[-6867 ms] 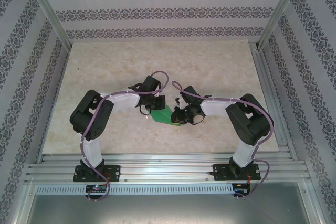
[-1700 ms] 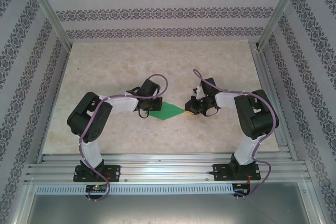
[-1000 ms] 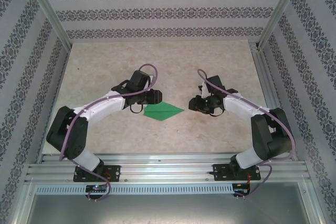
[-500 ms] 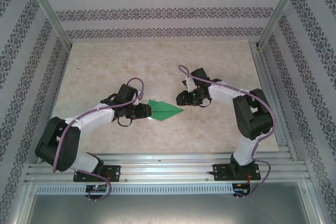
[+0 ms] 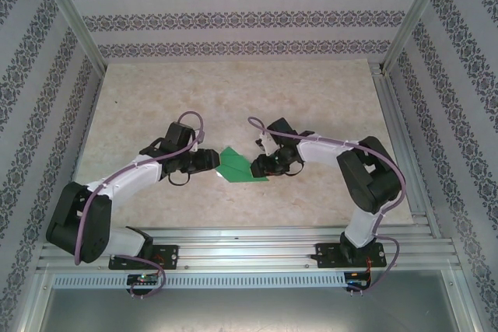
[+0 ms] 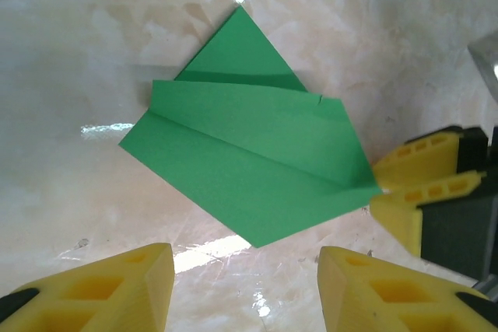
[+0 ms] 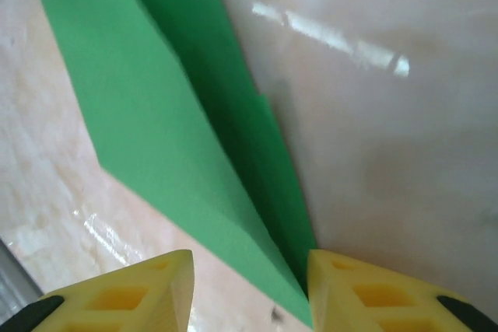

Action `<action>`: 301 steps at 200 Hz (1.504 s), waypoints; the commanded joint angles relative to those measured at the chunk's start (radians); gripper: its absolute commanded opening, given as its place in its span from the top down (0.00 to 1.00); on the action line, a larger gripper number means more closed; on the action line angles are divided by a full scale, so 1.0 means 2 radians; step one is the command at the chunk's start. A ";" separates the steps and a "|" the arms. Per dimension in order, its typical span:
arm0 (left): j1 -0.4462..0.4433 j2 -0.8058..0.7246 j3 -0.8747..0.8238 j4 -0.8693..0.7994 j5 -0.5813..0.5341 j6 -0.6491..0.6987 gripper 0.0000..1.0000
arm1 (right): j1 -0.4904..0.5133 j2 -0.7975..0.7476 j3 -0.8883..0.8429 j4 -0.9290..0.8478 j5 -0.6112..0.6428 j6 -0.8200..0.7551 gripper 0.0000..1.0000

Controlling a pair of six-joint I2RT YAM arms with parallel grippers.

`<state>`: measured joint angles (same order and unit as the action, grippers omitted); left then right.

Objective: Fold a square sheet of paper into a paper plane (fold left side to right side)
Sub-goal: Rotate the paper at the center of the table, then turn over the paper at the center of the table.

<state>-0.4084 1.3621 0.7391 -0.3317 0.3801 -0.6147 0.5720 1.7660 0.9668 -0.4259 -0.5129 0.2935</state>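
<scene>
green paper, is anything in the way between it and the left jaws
Nothing visible. Only bare table lies between the open left jaws and the green paper, which lies flat just ahead of them.

The right gripper (image 5: 258,167) is being brought in from the right to the pointed tip of the paper plane (image 5: 236,166), jaws apart on either side of it. The left gripper (image 5: 210,159) is being drawn back off the plane's left end, and it is being lifted. The plane is being turned slightly, point nearer the bases.
</scene>
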 commanded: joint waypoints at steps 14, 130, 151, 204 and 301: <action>0.011 -0.020 -0.002 -0.007 0.004 -0.003 0.47 | 0.002 -0.057 0.002 0.010 0.013 0.046 0.50; 0.012 -0.018 -0.015 0.003 0.010 -0.007 0.44 | 0.040 0.105 0.172 -0.068 0.054 -0.044 0.56; 0.013 -0.018 -0.014 -0.001 0.011 -0.005 0.44 | 0.042 0.111 0.170 -0.058 0.041 -0.036 0.69; 0.013 -0.035 -0.017 0.013 0.036 -0.025 0.34 | 0.015 0.013 0.114 -0.022 -0.006 0.017 1.00; -0.020 -0.050 -0.045 0.333 0.135 -0.306 0.04 | -0.134 -0.225 -0.106 0.242 -0.165 0.368 1.00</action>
<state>-0.4030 1.2510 0.6067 0.0887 0.5911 -1.0550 0.3317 1.3819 0.8333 -0.1631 -0.7586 0.7841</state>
